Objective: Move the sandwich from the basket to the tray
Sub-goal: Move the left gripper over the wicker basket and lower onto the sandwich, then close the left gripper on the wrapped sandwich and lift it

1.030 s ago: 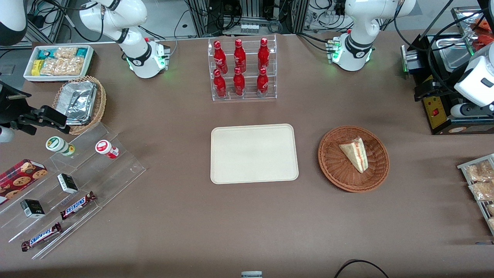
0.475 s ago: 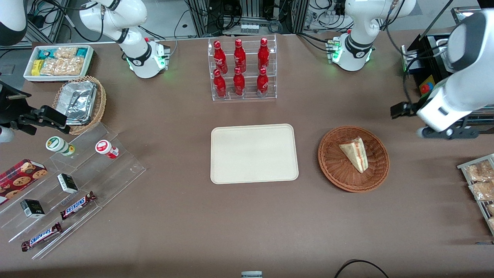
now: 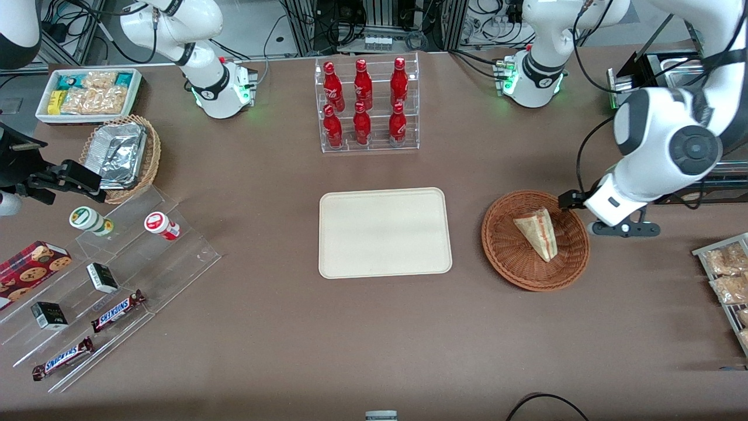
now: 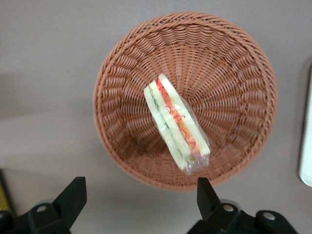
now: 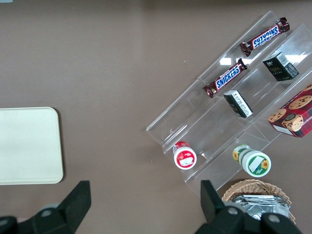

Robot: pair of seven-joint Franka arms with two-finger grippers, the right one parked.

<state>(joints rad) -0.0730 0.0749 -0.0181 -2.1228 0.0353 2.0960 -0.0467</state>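
The sandwich (image 3: 540, 234) (image 4: 176, 124) is a wrapped pale wedge with red and green filling, lying in the round reddish-brown basket (image 3: 508, 263) (image 4: 122, 97). The cream tray (image 3: 384, 232) (image 5: 29, 146) lies flat beside the basket, toward the parked arm's end, with nothing on it. A sliver of the tray (image 4: 307, 156) also shows in the left wrist view. My left gripper (image 3: 622, 227) (image 4: 140, 187) hangs open above the table, just off the basket's rim toward the working arm's end. Its fingers are spread wide and hold nothing.
A clear rack of red bottles (image 3: 368, 105) stands farther from the front camera than the tray. A stepped acrylic stand (image 3: 105, 280) with snacks, a tan basket of foil containers (image 3: 120, 155) and a white bin (image 3: 87, 93) sit toward the parked arm's end. Packets on a rack (image 3: 724, 280) lie near the working arm.
The left arm has swung in from the table's end toward the basket and come down lower toward the table. The sandwich, basket and tray have not moved.
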